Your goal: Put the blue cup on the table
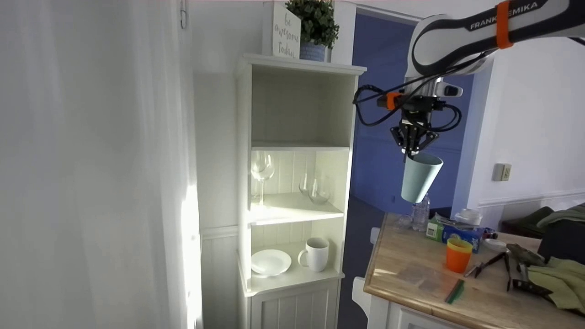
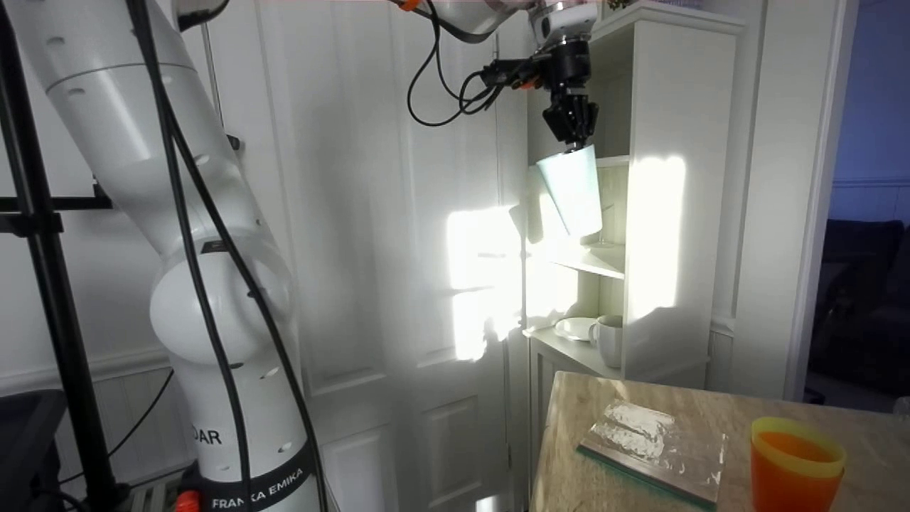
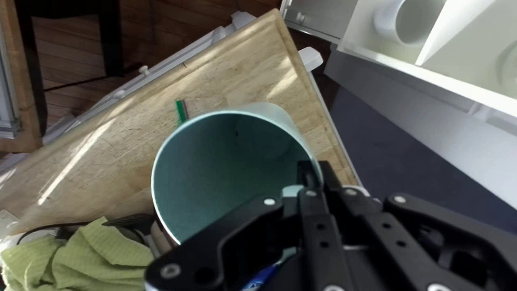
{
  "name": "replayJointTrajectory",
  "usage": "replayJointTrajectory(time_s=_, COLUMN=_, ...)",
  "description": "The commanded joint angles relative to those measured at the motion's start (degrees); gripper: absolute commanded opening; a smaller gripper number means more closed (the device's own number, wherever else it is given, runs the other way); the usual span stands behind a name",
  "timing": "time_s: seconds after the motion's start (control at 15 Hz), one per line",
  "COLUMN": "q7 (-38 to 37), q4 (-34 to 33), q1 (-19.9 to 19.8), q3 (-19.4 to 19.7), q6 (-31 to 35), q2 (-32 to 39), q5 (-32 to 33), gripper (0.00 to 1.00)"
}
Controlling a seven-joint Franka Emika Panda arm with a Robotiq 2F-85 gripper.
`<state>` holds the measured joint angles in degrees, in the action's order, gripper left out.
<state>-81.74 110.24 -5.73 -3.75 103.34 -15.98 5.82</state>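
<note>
The blue cup (image 1: 420, 179) hangs tilted in the air, its rim up, held by the rim. It also shows in an exterior view (image 2: 574, 190) and in the wrist view (image 3: 218, 173), which looks into its inside. My gripper (image 1: 409, 155) is shut on the cup's wall, one finger inside and one outside, as the fingertips (image 3: 315, 173) show in the wrist view. The table (image 1: 397, 278) has a light wood top and is below the cup, apart from it. Its top also shows in the wrist view (image 3: 242, 81) and in an exterior view (image 2: 569, 427).
On the table are an orange cup (image 1: 458, 256), a plastic bag (image 2: 661, 448), a bottle (image 1: 421, 214), boxes (image 1: 461, 234), tools (image 1: 496, 265) and a green cloth (image 3: 93, 258). A white shelf cabinet (image 1: 244, 183) holds glasses (image 1: 262, 169), a plate (image 1: 271, 262) and a white mug (image 1: 316, 254).
</note>
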Motion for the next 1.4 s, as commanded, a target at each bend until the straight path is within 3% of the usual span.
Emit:
replayJointTrajectory(time_s=0.0, q7=3.34, q4=1.27, q1=-0.91, q3=3.47, q6=0.26, q2=2.29, q5=-0.79, gripper=0.01)
replayJointTrajectory(time_s=0.07, q7=4.36, q4=2.0, q1=-1.38, q3=5.02, q6=2.25, q2=3.31, q5=-1.89, gripper=0.01)
replayJointTrajectory(time_s=0.13, q7=1.97, q4=0.94, q1=-0.43, q3=3.38, q6=0.21, q2=2.43, q5=-0.22, gripper=0.04)
replayJointTrajectory(time_s=0.33, q7=3.69, q4=1.48, q1=-1.11, q3=5.41, q6=1.52, q2=4.34, q5=-0.54, gripper=0.04)
replayJointTrajectory(time_s=0.73, q7=3.71, q4=1.48, q1=-0.96, q3=5.24, q6=1.56, q2=4.34, q5=-0.62, gripper=0.01)
replayJointTrajectory(time_s=1.33, q7=5.56, q4=-8.92, q1=-3.6, q3=11.66, q6=4.19, q2=20.71, q5=-7.37, gripper=0.01)
